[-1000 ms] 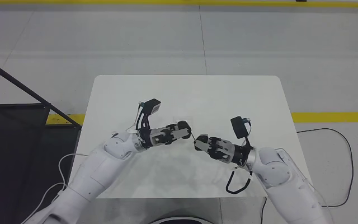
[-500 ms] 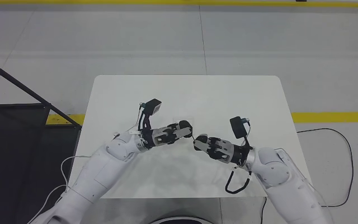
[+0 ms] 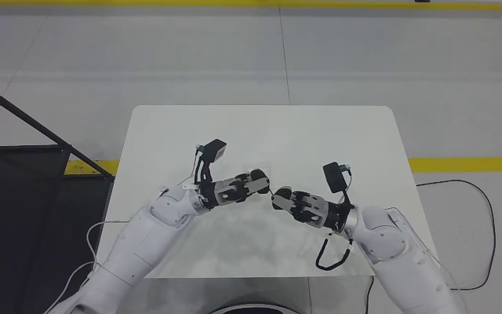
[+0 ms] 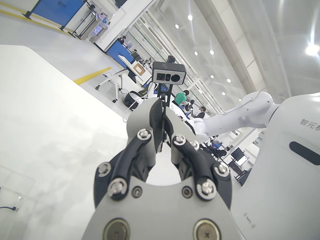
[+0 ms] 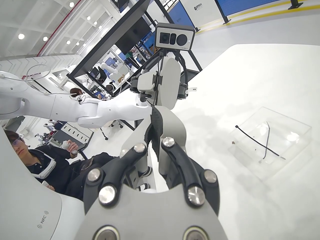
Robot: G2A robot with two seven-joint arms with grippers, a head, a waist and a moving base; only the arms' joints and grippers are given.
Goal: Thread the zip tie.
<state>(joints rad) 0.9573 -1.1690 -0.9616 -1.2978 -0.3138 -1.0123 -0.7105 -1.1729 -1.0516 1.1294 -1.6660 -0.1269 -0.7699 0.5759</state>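
Over the middle of the white table (image 3: 329, 133) my two grippers meet tip to tip. A thin black zip tie (image 3: 271, 191) bridges the small gap between them. My left gripper (image 3: 260, 181) is shut on one end of it; in the left wrist view the strip (image 4: 165, 100) sticks out past the closed fingertips of that gripper (image 4: 163, 109). My right gripper (image 3: 280, 198) is shut on the other end. In the right wrist view its closed tips (image 5: 155, 114) point at the left gripper (image 5: 160, 86), with a short piece of the tie (image 5: 151, 105) between them.
A clear plastic tray (image 5: 297, 129) lies on the table beside my right gripper and holds two spare black zip ties (image 5: 257, 143). A black frame (image 3: 35, 125) stands off the table's left edge. The far edge of the table is bare.
My left gripper has crept slightly toward the right one. Both stay shut on the tie.
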